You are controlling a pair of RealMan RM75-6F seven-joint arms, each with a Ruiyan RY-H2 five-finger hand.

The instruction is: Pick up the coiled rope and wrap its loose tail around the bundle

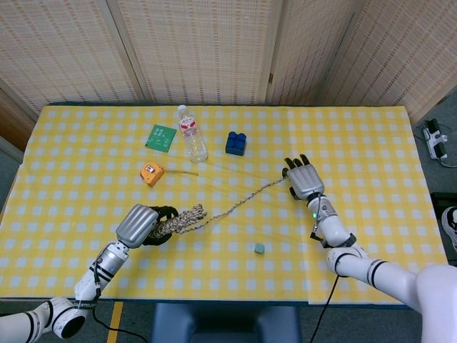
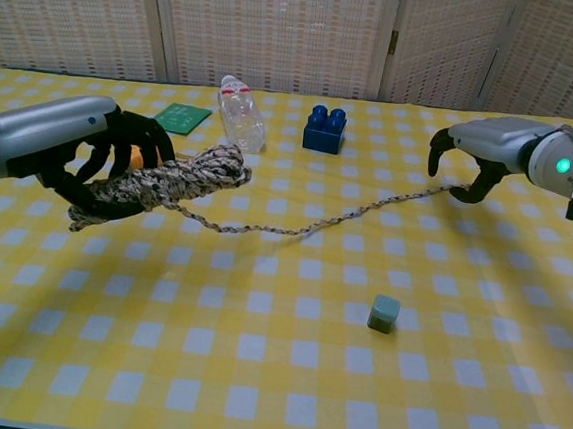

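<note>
Head view is showing a table (image 1: pixel 86 143) covered in a yellow and white checked cloth, with woven screens (image 1: pixel 200 50) standing behind it and a grey floor at the right side.

The left hand (image 1: pixel 143 224) is gripping the coiled rope (image 1: pixel 183 219) and holding it up off the cloth. In the chest view the black fingers (image 2: pixel 121 150) are wrapping around the bundle. The loose tail (image 1: pixel 250 194) is running away from the bundle toward the right, and part of it is lying on the cloth.

The right hand (image 1: pixel 302 179) is sitting at the far end of the tail. Its fingers are curling down over the tip in the chest view, but I cannot tell if it is really holding the rope or just touching it.

A clear plastic bottle (image 1: pixel 191 133) with a red label is lying at the back of the table, and it is looking empty. A green card (image 1: pixel 161 136) is lying just left of it. A blue toy brick (image 1: pixel 236 143) is sitting to the right of the bottle. An orange tape measure (image 1: pixel 151 174) is lying in front of the card. A small grey-green cube (image 1: pixel 259 248) is sitting alone near the front, below the tail.
</note>
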